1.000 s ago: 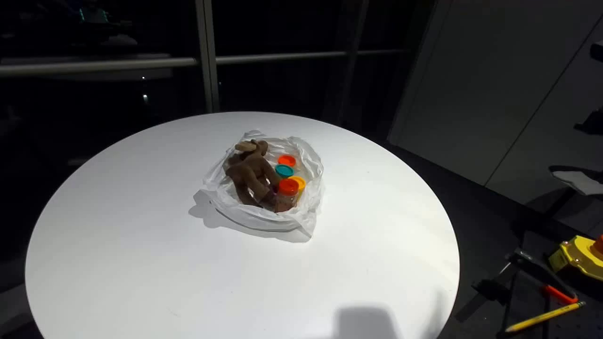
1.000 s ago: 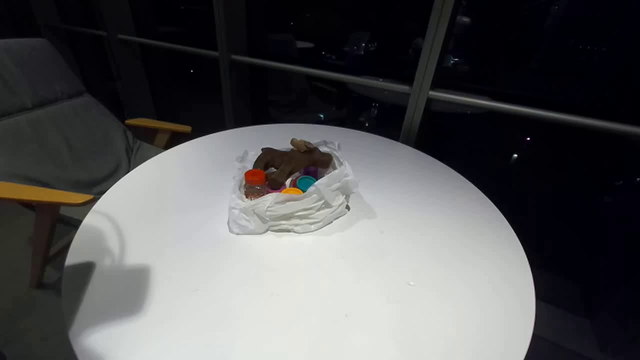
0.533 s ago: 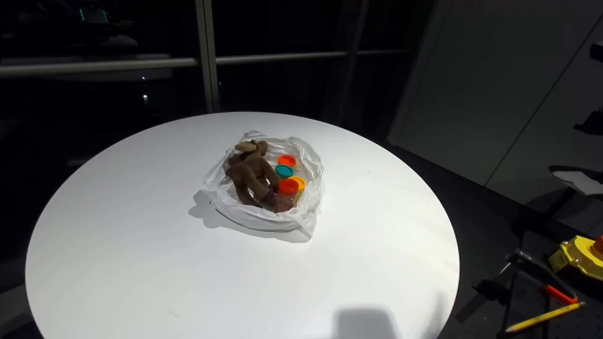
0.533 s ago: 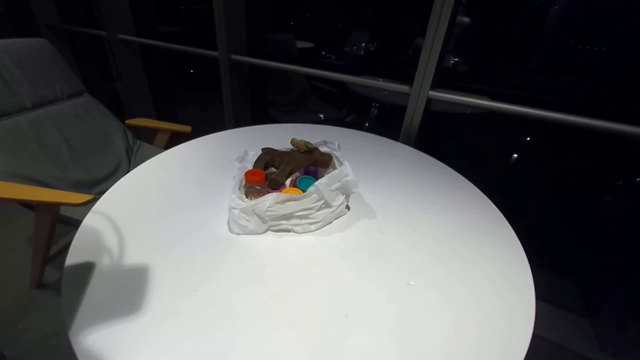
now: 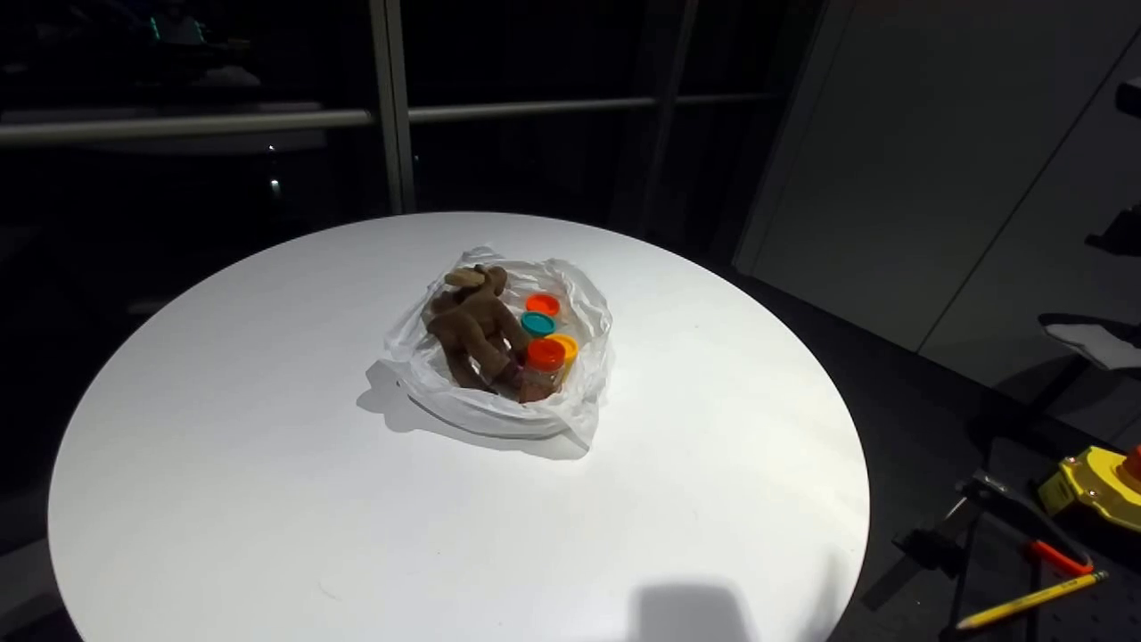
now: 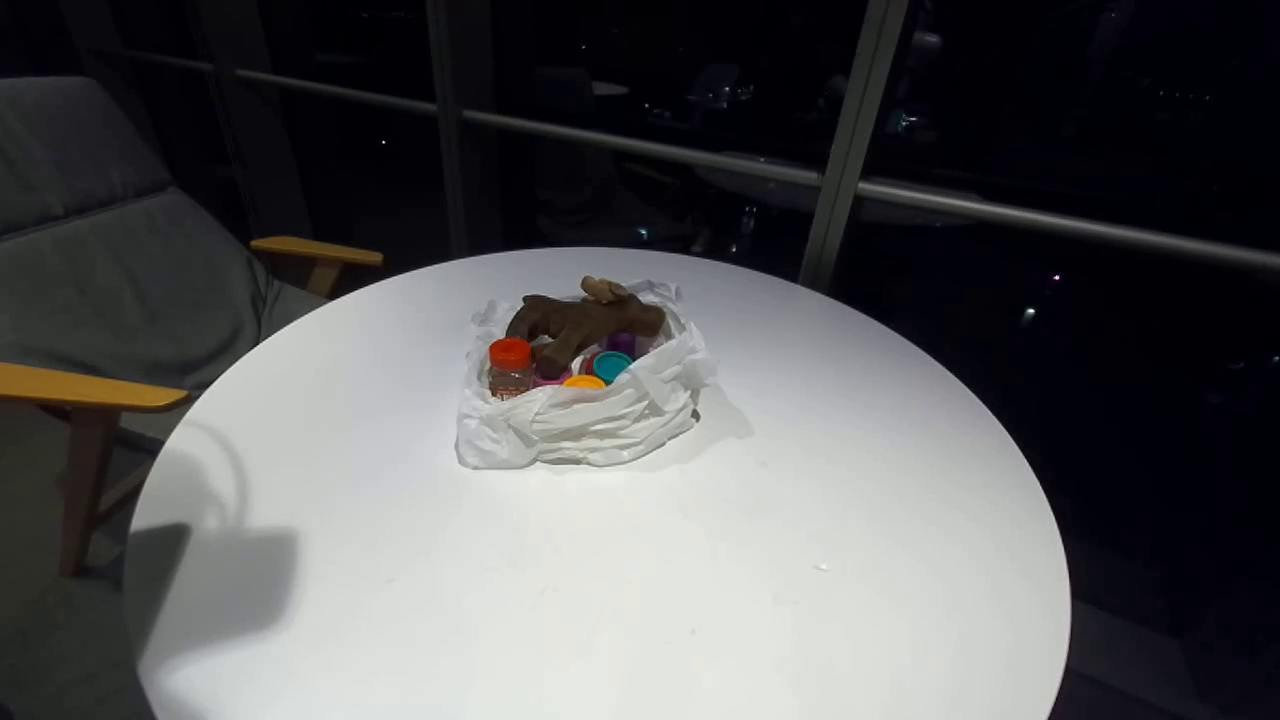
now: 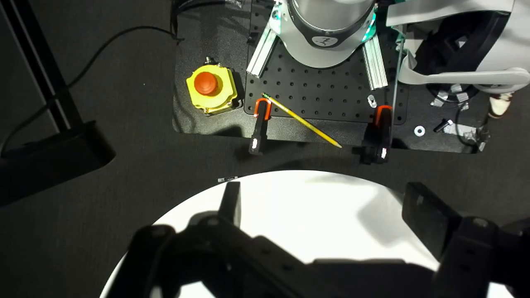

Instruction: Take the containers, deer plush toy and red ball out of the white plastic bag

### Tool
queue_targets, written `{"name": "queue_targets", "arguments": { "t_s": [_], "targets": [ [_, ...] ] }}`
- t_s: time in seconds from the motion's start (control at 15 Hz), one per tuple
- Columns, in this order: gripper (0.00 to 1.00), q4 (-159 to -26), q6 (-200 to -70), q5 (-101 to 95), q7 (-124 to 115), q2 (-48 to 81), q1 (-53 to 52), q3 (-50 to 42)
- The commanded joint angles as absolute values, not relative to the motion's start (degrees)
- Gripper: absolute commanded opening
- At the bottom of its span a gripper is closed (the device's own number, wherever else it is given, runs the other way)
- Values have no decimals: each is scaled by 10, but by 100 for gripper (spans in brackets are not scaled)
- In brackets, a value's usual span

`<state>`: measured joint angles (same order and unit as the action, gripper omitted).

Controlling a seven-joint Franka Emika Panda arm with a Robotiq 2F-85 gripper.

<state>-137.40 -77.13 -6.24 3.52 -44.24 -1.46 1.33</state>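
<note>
gripper [image 7: 325,207]: jaws wide apart, nothing between
bag [image 6: 610,430]: table [image 6: 620,590], far half
deer [image 5: 472,321]: in bag, left in an exterior view; probably best first, pinch body, lift straight up
tubs [image 5: 537,324]: in bag, right of deer there; don't snag bag
ball: can't make out

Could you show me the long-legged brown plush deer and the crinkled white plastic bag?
Long-legged brown plush deer [image 5: 472,318], in an exterior view: its body.
Crinkled white plastic bag [image 6: 600,425], in an exterior view: its outer side.
</note>
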Motion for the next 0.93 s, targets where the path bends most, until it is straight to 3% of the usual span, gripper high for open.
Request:
{"name": "queue_targets", "arguments": {
  "t_s": [0.0, 0.27, 0.87],
  "targets": [
    [100, -1373, -770, -64, 32, -442, -20, 10],
    [100, -1350, -868, -81, 34, -365, -15, 4],
    [100, -1275, -1154, -60, -91, -51, -12, 32]
  ]
}}
